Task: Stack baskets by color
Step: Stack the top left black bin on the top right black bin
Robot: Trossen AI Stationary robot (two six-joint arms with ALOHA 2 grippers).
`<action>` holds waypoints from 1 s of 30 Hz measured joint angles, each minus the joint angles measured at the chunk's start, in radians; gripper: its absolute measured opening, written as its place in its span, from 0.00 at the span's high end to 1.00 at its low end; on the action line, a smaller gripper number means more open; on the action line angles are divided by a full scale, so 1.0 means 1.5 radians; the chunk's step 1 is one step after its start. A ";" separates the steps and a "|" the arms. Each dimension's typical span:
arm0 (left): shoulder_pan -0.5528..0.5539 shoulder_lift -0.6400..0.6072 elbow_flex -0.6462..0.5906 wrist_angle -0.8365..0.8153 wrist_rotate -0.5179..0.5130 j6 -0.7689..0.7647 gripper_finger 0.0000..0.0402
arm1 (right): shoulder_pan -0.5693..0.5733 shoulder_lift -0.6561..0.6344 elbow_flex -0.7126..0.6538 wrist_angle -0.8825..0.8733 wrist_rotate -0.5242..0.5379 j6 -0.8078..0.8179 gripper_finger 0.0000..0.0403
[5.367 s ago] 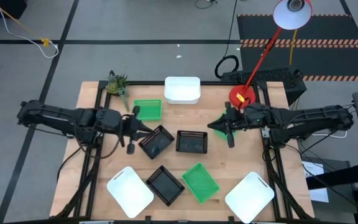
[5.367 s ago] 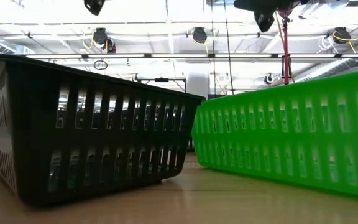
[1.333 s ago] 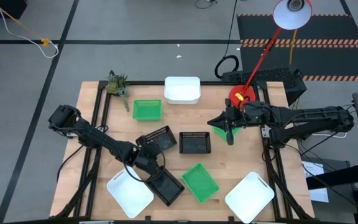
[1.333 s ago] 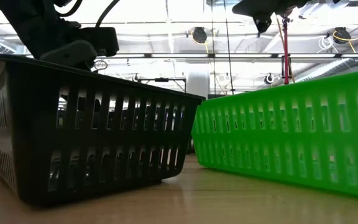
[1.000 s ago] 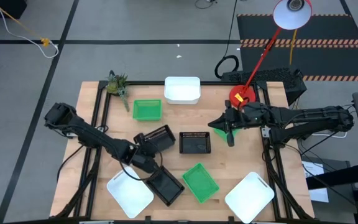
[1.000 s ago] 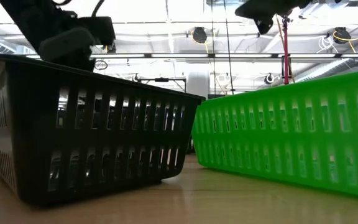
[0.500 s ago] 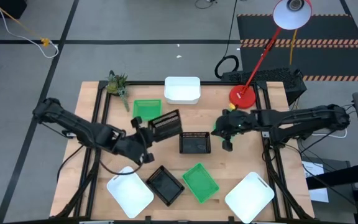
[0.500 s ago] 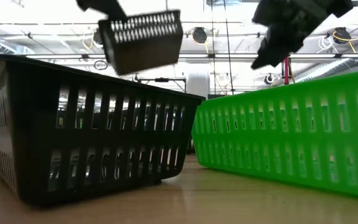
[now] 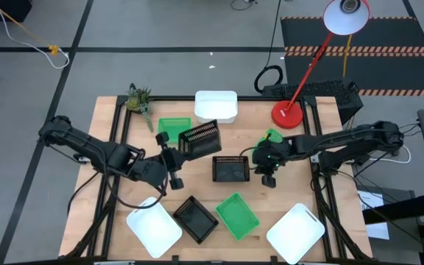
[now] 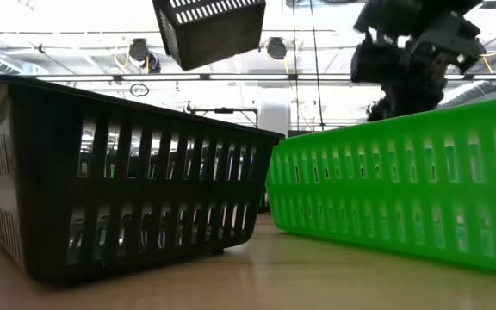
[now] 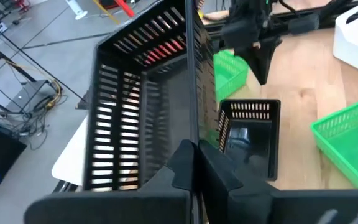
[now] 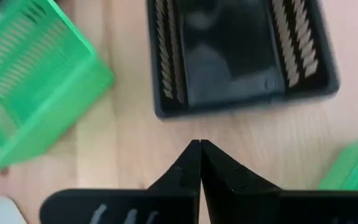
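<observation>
Above the table's middle, the left gripper point(image 9: 174, 158) is clamped on the wall of a black basket point(image 9: 199, 138), held tilted in the air, just beside a green basket point(image 9: 171, 126). Right gripper point(image 9: 266, 168) is pinched closed with nothing in it, hovering beside a second black basket point(image 9: 229, 168) on the table point(image 9: 322, 199). Third black basket point(image 9: 195, 218), another green basket point(image 9: 237, 215) and two white baskets point(image 9: 153, 227) sit at the near edge; a third white one point(image 9: 216, 106) at the far edge.
</observation>
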 joint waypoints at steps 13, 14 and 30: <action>0.000 0.000 0.000 0.007 0.002 0.038 0.96 | -0.011 0.115 0.000 0.077 -0.001 -0.024 1.00; 0.000 0.000 0.000 0.008 0.002 0.042 0.95 | -0.012 0.117 0.000 0.090 -0.001 -0.025 1.00; 0.005 0.000 0.000 0.023 0.018 0.061 0.97 | -0.016 0.118 0.000 0.145 0.017 -0.019 1.00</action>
